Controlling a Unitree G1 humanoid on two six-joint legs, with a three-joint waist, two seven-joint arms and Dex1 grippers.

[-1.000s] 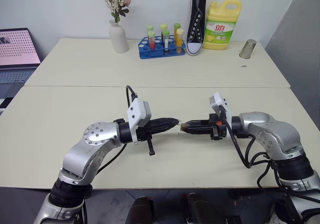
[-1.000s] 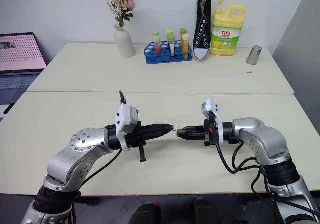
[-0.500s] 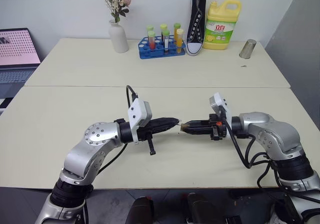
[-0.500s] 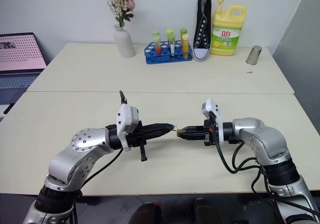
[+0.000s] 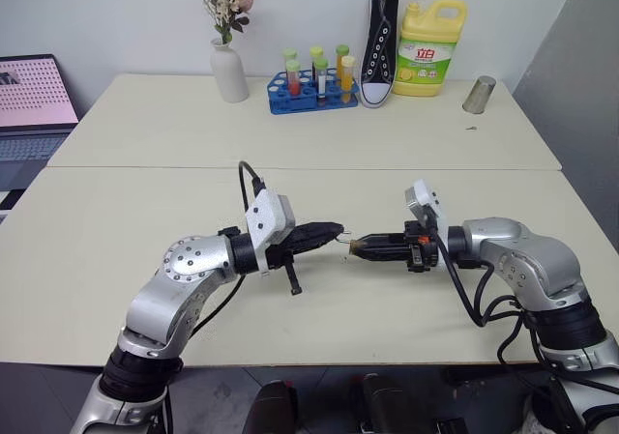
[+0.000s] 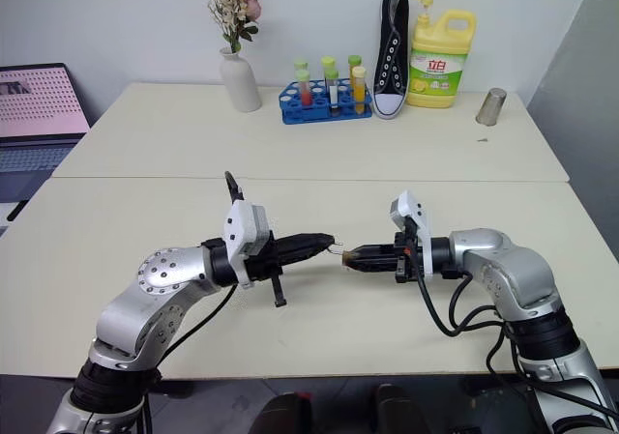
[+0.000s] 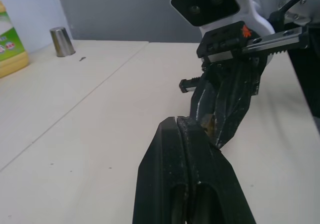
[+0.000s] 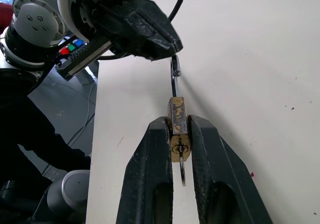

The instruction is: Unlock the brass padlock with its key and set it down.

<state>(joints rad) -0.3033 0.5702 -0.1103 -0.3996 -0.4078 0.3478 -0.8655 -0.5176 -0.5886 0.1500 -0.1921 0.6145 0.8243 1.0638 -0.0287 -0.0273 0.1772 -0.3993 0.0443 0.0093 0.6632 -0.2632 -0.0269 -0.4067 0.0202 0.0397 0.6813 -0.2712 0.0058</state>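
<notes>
Left gripper (image 5: 337, 230): we see its fingers pressed together, tips at the shackle end of the brass padlock (image 8: 178, 120) | Right gripper (image 8: 180, 129): we see it clamped on the padlock body, the key (image 8: 181, 170) sticking out between its fingers | Both above the table (image 5: 387, 125).

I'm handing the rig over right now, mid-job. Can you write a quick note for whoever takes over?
Left gripper: jaws shut, tip at the end of the shackle; cannot tell if it grips it.
Right gripper: jaws shut on the padlock, held above the table.
Key: a thin metal piece at the keyhole end, probably it.
Done: padlock picked up, both grippers on it.
Left: confirm the shackle is free, then set the padlock down.
</notes>
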